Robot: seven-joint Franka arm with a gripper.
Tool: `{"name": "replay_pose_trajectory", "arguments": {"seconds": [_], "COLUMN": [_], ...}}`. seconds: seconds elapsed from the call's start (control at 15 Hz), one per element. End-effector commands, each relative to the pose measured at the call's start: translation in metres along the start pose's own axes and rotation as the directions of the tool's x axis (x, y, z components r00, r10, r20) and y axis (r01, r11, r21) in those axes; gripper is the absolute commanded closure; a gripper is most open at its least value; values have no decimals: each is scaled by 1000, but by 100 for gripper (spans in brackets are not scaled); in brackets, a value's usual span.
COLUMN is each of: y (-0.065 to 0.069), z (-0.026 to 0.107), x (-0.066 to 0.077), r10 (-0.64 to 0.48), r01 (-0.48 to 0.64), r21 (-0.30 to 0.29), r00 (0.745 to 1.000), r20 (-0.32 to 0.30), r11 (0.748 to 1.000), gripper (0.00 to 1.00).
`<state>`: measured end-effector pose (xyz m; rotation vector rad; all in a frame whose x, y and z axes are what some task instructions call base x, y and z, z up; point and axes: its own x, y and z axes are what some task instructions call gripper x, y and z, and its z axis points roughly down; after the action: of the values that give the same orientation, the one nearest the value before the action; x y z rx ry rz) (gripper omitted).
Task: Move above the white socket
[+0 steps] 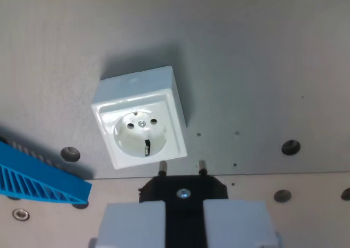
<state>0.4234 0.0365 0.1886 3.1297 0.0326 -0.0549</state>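
White socket: a square, glossy white socket [140,116] sits on the pale grey board, left of centre in the wrist view and slightly turned, its round recess facing up.
Socket face: two round pin holes flank a small centre screw; a dark earth clip shows at the recess's near edge and a second at its far edge.
Black plug: a black plug [184,192] lies just near of the socket, its two metal pins [181,167] pointing toward the socket's near edge, tips close to it but apart from it.
Gripper: the gripper [184,226] fills the bottom centre of the view, its two light grey fingers [131,223] pinching the black plug between them.
Blue part: a ribbed blue plastic piece [38,179] juts in from the wrist view's left edge, well apart from the socket.
Board: the grey board [262,56] carries several dark round holes and screw heads; a seam runs across it near the plug, with a lighter panel [306,215] on the near side.
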Motion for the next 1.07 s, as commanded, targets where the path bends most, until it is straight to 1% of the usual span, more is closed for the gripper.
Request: {"name": "replay_pose_trajectory", "arguments": {"seconds": [0.07, 0.27, 0.53, 0.8, 1.07], "y": [-5, -10, -16, -21, -25], "z": [17, 32, 48, 62, 73], "x": [-7, -13, -20, -26, -31], "r10": [-148, -170, -195, -209, -214], "r01": [148, 170, 194, 207, 212], "r21": [-9, -12, -20, -28, -34], "r00": [985, 981, 977, 974, 972], "r20": [-90, -90, -89, -93, -95], "r11": [989, 985, 981, 978, 977], "gripper": [100, 100, 100, 100, 100]}}
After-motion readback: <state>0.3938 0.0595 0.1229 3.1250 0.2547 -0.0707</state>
